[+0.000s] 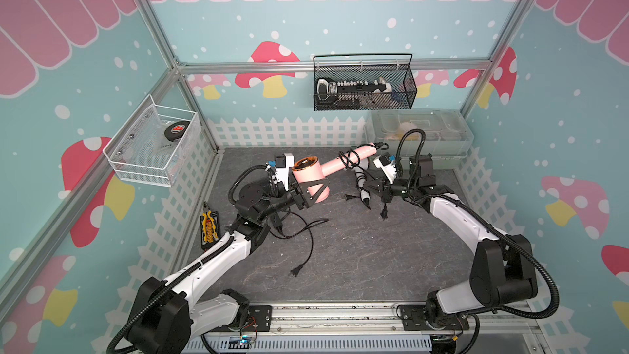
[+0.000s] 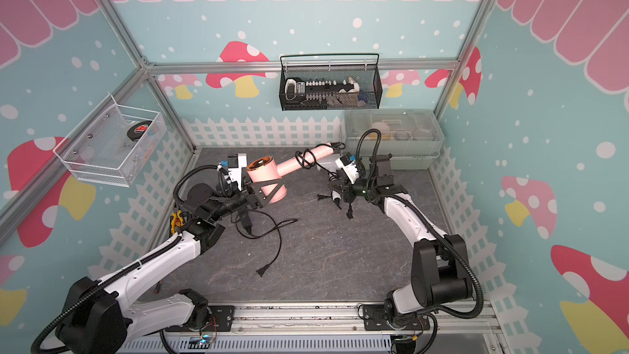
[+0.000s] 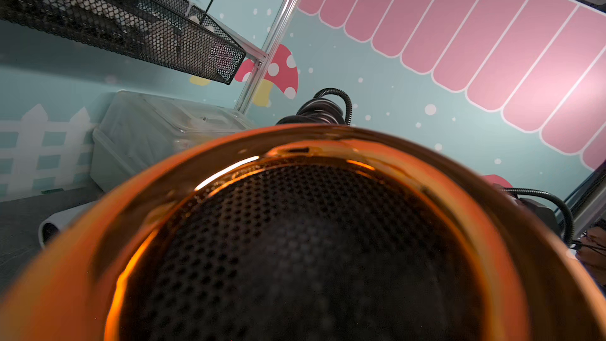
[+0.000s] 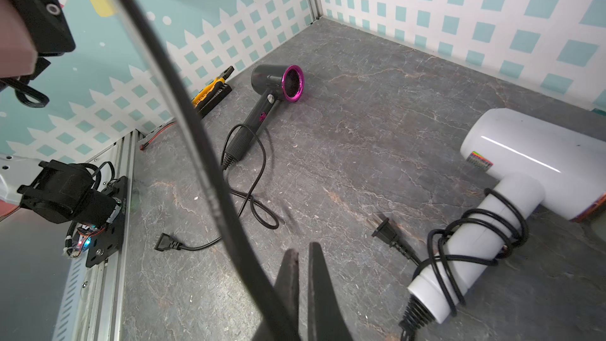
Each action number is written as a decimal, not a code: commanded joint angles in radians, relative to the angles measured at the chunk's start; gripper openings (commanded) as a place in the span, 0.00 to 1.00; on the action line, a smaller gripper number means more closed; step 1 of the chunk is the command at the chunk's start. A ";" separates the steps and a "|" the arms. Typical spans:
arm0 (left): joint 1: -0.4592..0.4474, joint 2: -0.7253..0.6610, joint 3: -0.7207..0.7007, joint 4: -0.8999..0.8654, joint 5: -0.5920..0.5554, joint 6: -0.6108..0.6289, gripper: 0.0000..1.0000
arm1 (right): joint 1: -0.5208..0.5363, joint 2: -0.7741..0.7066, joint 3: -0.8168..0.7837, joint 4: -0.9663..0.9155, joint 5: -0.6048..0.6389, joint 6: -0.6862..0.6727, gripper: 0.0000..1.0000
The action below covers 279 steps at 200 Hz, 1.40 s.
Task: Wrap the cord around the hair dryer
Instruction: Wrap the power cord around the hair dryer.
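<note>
My left gripper (image 1: 317,189) is shut on the barrel of the pink hair dryer (image 1: 311,178) and holds it up off the table. In the left wrist view the dryer's copper ring and black mesh (image 3: 305,241) hide the jaws. The pink handle points to the back right, with the black cord (image 1: 350,161) looped round it. That cord (image 4: 196,126) then runs down to my right gripper (image 1: 374,188), which is shut on it. The fingertips (image 4: 292,257) stand almost together. A plug (image 1: 384,214) dangles below the right gripper.
A white hair dryer (image 4: 524,159) with wrapped cord lies beside my right gripper. A dark grey dryer (image 4: 272,83) with magenta ring lies under my left arm, its loose cord (image 1: 306,233) across the floor. Pliers (image 1: 208,226), a clear bin (image 1: 422,131) and two wall baskets (image 1: 364,86) line the edges.
</note>
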 commanded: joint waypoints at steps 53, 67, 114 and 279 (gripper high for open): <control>0.008 -0.023 0.060 -0.067 -0.167 0.129 0.00 | 0.172 -0.083 0.027 -0.128 0.218 -0.054 0.00; 0.008 -0.032 0.060 -0.104 -0.182 0.154 0.00 | 0.185 -0.089 0.034 -0.145 0.237 -0.059 0.00; 0.008 -0.041 0.069 -0.206 -0.238 0.212 0.00 | 0.226 -0.079 0.086 -0.219 0.267 -0.076 0.00; 0.007 0.047 0.130 -0.417 -0.382 0.320 0.00 | 0.481 -0.087 0.408 -0.749 0.589 -0.246 0.00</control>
